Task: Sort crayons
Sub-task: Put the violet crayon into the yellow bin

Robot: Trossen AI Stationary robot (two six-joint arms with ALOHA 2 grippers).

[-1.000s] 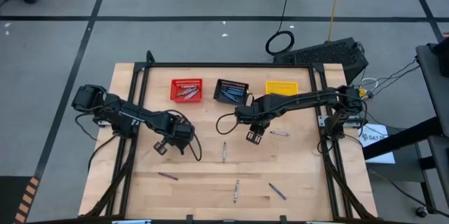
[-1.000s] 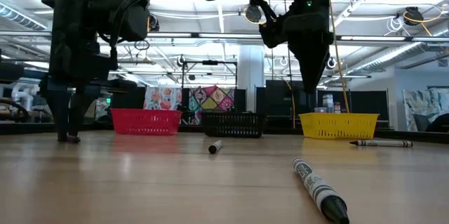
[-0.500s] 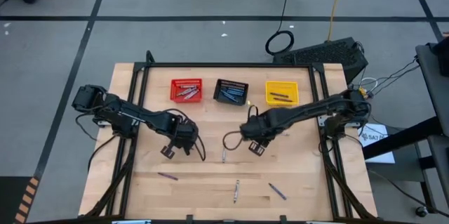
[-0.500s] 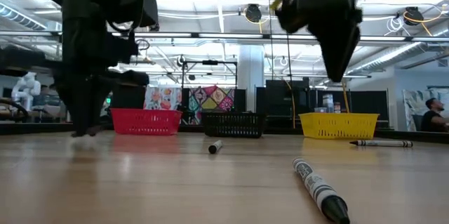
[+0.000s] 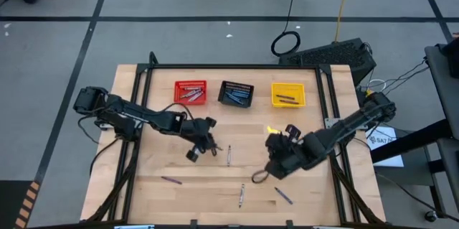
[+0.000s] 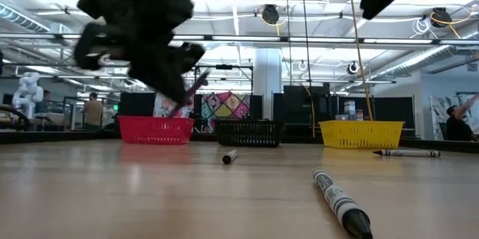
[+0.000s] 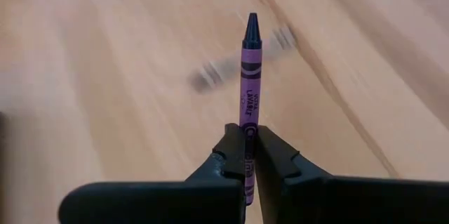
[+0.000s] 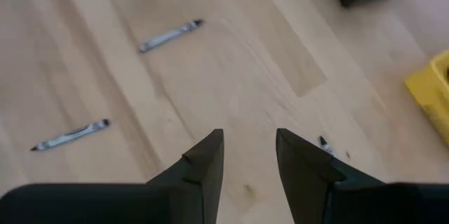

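My left gripper point(image 5: 209, 145) is over the table's middle left, shut on a purple crayon point(image 7: 250, 69) that also shows as a purple streak point(image 6: 191, 91) in the low view. My right gripper point(image 8: 249, 155) hangs open over the table's near right point(image 5: 276, 164), with nothing between its fingers. Loose crayons lie flat on the wood: a grey one point(image 5: 229, 155), a purple one point(image 5: 171, 180), a second grey one point(image 5: 242, 195) and a bluish one point(image 5: 284, 195). The red point(image 5: 191, 92), black point(image 5: 237, 94) and yellow point(image 5: 287, 94) baskets stand along the far side, each with crayons inside. My left gripper pinches the purple crayon's lower shaft point(image 7: 249, 136) between its two fingertips. The crayon runs along the fingers and sticks out past them, its pointed tip point(image 7: 251, 22) leading. The fingers slant down toward the table's right. The crayon is lifted clear of the table.
In the low view a crayon point(image 6: 340, 201) lies close to the camera, one end-on point(image 6: 228, 156) farther off, and a further one point(image 6: 408, 152) before the yellow basket point(image 6: 361, 134). Bare wood lies between the baskets and the loose crayons.
My left gripper has risen from the table and gone toward the right edge, tipping from straight down to a slant, and the purple crayon has come up clear with it. My right gripper, still open, has swung from the middle toward the near right and risen.
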